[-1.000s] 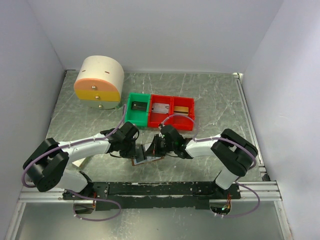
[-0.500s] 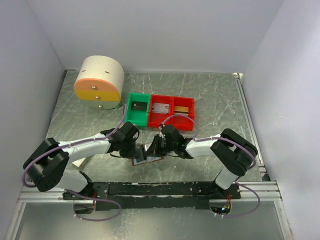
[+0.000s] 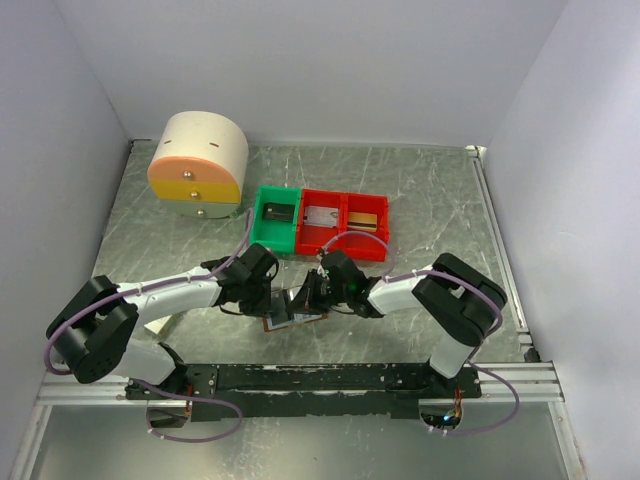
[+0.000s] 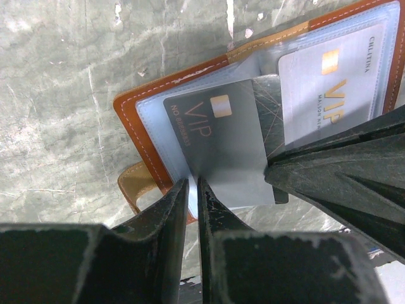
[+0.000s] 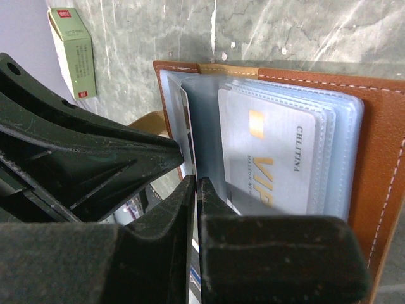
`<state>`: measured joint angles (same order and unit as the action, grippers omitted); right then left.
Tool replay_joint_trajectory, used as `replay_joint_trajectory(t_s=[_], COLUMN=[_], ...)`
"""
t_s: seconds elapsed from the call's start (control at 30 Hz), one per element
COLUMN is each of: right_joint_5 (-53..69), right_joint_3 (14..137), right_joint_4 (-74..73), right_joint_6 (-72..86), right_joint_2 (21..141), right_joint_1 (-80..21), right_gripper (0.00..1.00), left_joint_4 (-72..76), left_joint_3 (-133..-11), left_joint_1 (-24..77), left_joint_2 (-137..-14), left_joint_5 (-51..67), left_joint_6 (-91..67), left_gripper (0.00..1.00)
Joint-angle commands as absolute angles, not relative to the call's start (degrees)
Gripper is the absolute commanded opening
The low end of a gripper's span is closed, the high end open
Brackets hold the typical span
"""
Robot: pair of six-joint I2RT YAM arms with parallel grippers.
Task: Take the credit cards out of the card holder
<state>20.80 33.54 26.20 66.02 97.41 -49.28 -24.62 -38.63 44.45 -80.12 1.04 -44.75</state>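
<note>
Listing what we see on the grey marbled table (image 3: 430,200):

1. Card holder (image 3: 293,315): lies open at the near middle of the table, between the two grippers. It is brown leather with pale stitching and clear sleeves inside. Its small brown tab (image 4: 136,183) sticks out from the left edge in the left wrist view.
2. Grey card (image 4: 218,139), marked VIP: tilted and partly drawn out of its sleeve.
3. White card (image 4: 329,82), marked VIP in gold: seated in the sleeves of the other panel.
4. Left gripper (image 4: 193,183): fingers nearly together, at the left edge of the holder.
5. Right gripper (image 5: 196,183): fingers drawn together, touching the holder at its fold. A thin edge runs down between them; we cannot tell whether it is sleeve or card.
6. Green bin (image 3: 256,215) and red bin (image 3: 343,215): side by side, beyond the holder.
7. Round drawer unit (image 3: 200,150): far left, cream top with orange and yellow fronts.
8. Small green-and-white box (image 5: 73,50): beside the holder in the right wrist view.
</note>
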Motion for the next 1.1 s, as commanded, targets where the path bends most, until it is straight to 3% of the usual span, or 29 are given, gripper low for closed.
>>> replay_joint_trajectory(t_s=[0.0, 0.33, 0.57, 0.67, 0.97, 1.07], right_joint_5=[17.53, 18.88, 19.65, 19.68, 19.59, 18.95], right_joint_3=[33.33, 30.81, 34.32, 36.77, 36.02, 34.86], right_joint_4=[24.45, 25.17, 26.00, 23.58, 24.44, 23.36], right_joint_6=[65.70, 65.34, 64.68, 63.25, 63.37, 63.00], right_joint_2=[94.42, 92.43, 95.70, 97.31, 97.03, 95.58], right_joint_1=[-49.00, -48.24, -48.24, -48.14, -47.93, -47.57], right_gripper=[0.03, 0.04, 0.19, 0.21, 0.04, 0.02], left_joint_4=[-24.89, -24.63, -24.82, -24.83, -25.36, -25.42], left_joint_3=[-38.86, -38.75, -38.84, -38.60, -38.50, -38.58], left_joint_1=[44.19, 44.20, 44.21, 44.17, 44.21, 44.20], left_joint_2=[-80.86, -81.29, -81.30, -81.01, -80.37, -79.92], left_joint_5=[-0.25, 0.00, -0.04, -0.07, -0.90, -1.20], left_joint_6=[-43.68, -43.61, -43.33, -43.33, -43.77, -43.69], left_gripper=[0.23, 0.23, 0.22, 0.22, 0.21, 0.21])
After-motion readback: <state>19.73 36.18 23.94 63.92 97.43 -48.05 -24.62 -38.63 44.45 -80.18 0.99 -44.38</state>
